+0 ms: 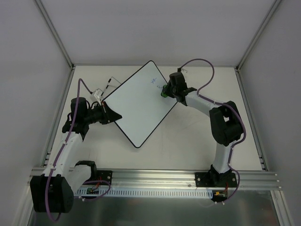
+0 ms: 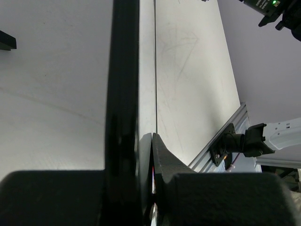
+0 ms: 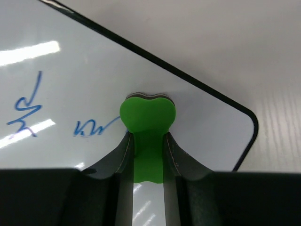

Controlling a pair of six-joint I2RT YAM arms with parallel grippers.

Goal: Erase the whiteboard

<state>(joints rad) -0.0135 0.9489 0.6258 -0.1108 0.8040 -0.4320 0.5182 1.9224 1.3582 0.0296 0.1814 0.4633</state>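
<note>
The whiteboard (image 1: 138,108) is held up, turned like a diamond, over the middle of the table. Blue handwriting (image 1: 154,81) sits near its far right edge. My right gripper (image 1: 165,91) is shut on a green eraser (image 1: 163,92) and holds it down on the board. In the right wrist view the eraser (image 3: 148,113) stands between the fingers (image 3: 121,155), just right of a blue scribble (image 3: 89,127), with another scribble (image 3: 26,110) further left. My left gripper (image 1: 114,116) is shut on the board's left corner. In the left wrist view its tips (image 2: 153,137) meet on the board's thin edge.
A small clear object (image 1: 99,92) and a thin black stick (image 1: 109,83) lie behind the board's left corner. An aluminium rail (image 1: 155,176) runs along the near edge. White walls close in the table on three sides. The right arm's base (image 2: 244,143) shows in the left wrist view.
</note>
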